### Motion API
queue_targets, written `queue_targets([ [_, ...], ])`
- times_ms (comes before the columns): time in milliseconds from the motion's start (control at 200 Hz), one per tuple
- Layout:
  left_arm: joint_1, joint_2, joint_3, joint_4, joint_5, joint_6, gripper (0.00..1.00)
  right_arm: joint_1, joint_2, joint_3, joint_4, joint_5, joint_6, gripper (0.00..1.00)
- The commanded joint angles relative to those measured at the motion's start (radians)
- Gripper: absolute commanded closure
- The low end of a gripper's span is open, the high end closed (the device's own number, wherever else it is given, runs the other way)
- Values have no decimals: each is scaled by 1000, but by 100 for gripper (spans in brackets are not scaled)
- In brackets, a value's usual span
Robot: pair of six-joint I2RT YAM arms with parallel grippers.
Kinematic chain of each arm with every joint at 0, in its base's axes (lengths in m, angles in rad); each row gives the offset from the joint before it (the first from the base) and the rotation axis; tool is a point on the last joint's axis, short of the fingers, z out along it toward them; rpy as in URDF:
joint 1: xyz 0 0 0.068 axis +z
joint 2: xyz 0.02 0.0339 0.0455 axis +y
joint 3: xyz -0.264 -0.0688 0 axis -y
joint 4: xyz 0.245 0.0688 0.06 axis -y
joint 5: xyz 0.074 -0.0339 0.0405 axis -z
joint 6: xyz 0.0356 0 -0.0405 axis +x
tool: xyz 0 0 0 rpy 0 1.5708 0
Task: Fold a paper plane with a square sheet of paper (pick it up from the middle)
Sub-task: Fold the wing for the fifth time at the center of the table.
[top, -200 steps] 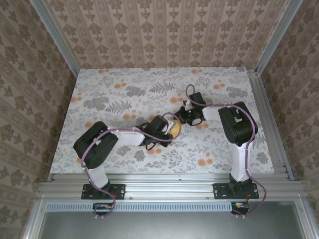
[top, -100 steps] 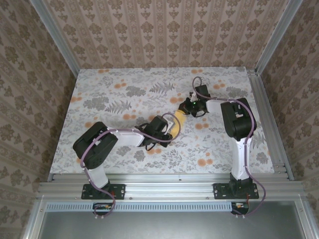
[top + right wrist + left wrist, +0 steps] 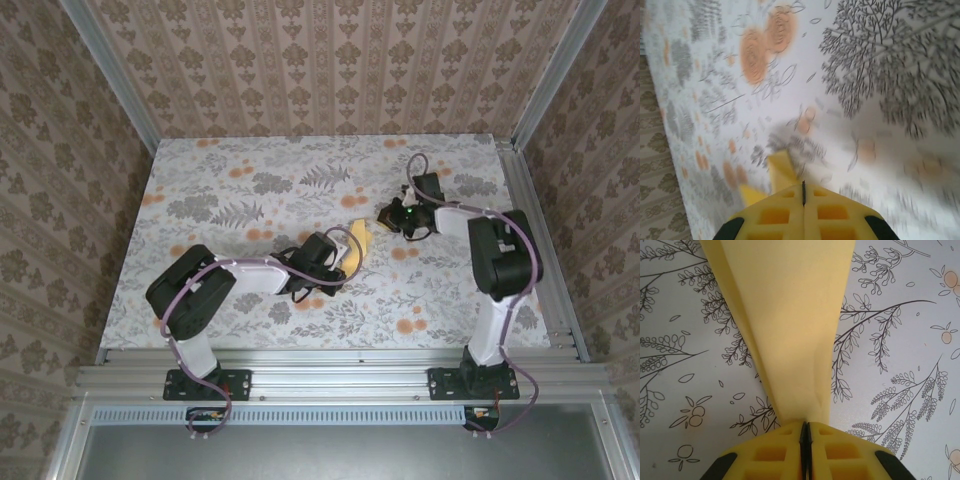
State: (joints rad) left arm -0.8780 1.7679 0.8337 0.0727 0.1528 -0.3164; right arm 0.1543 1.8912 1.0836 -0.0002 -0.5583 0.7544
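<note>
The paper (image 3: 790, 330) is thin, matte and pale yellow, folded into a long strip that narrows from a wide top to a pinched waist, with a soft crease running down it. Its upper end is cut off by the left wrist view's edge. The left gripper (image 3: 805, 432) is clamped on the narrow end, its yellow, honeycomb-moulded fingers pressed together with only a dark seam between them.

From above, the paper (image 3: 358, 240) stands out of the left gripper (image 3: 344, 262) near the middle of the table (image 3: 250, 200) and slants towards the far right. Much of it is hidden behind the wrist there.

The right gripper (image 3: 388, 214) is near the paper's far tip but apart from it. In its own, badly blurred view the right gripper (image 3: 803, 187) has its jaws together. A yellow wedge of paper (image 3: 781, 169) shows just past the fingertips; whether it touches them I cannot tell.

The table is covered in a smooth sheet printed with grey ferns and orange flowers. Patterned beige wallpaper (image 3: 320, 60) surrounds it, and an aluminium rail (image 3: 330, 380) runs along the near edge.
</note>
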Motion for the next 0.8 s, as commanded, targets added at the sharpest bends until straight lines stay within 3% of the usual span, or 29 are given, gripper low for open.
queue_targets([
  [0, -12, 97, -74, -302, 4, 7, 88, 15, -119, -117, 53, -89, 20, 94],
  [280, -12, 90, -63, -290, 17, 3, 88, 182, -130, -276, 345, -168, 251, 94],
  [435, -12, 74, -72, -287, 17, 0, 88, 224, -64, -262, 364, -146, 264, 94],
  [795, -18, 52, -86, -290, 14, -11, 88, 216, 93, -219, 304, -76, 192, 96],
])
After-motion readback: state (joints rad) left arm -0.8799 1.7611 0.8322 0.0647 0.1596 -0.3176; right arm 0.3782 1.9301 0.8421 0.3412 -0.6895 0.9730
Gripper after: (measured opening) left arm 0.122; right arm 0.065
